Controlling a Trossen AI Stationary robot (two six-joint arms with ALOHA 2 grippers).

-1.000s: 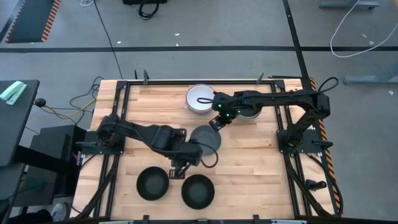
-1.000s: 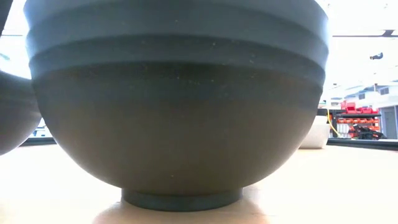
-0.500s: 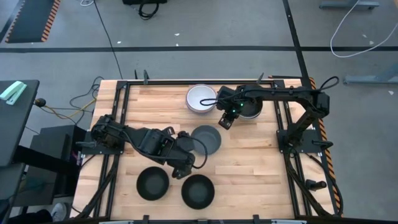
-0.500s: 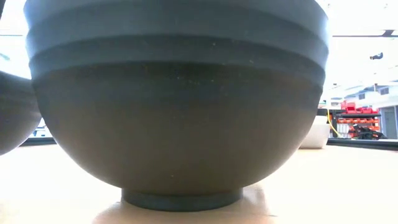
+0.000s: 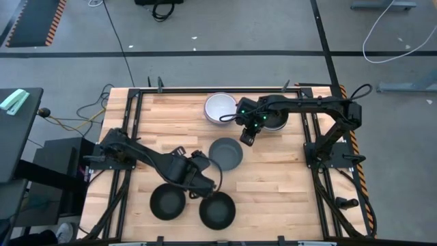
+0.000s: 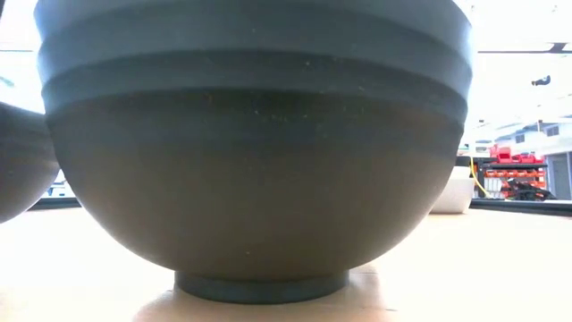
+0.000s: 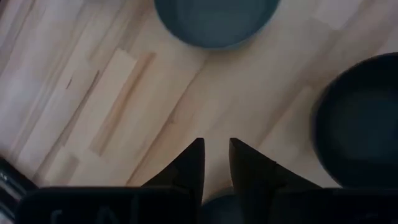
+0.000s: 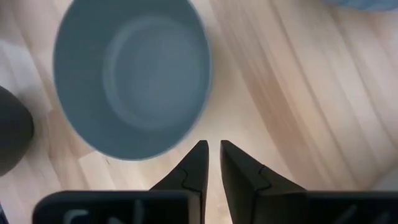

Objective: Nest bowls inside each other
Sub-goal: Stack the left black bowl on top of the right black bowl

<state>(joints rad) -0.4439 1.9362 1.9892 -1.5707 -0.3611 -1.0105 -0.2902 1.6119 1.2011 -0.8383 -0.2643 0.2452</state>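
Wooden table (image 5: 273, 178) is carrying the whole scene, and the biggest change on it is the left arm: a second ago its gripper was at the grey bowl (image 5: 226, 153) in the middle, and now the left gripper (image 5: 212, 186) has turned and come down a little, sitting between that bowl and the two black bowls. Its fingers (image 7: 189, 165) are pressed nearly together with nothing between them. The grey bowl is sitting alone and upright on the bare planks, in the same spot as half a second ago.

Over at the far side, the right arm is drawing back — the right gripper (image 5: 247, 136) is hovering just beyond the grey bowl's rim, between it and the white bowl (image 5: 220, 108), fingers (image 8: 196, 165) clenched almost shut and empty. Partly under the right arm, beside the white bowl, a dark bowl (image 5: 276, 121) is showing only in part.

Near the front edge, the left black bowl (image 5: 167, 202) and the right black bowl (image 5: 217, 209) are standing side by side, a little apart. The right one is filling almost all of the low view, blocking the table behind it.

Around the table — grey floor, a black rail frame (image 5: 130, 109), cables, and a shelf with red bins (image 6: 518, 174) in the room behind.
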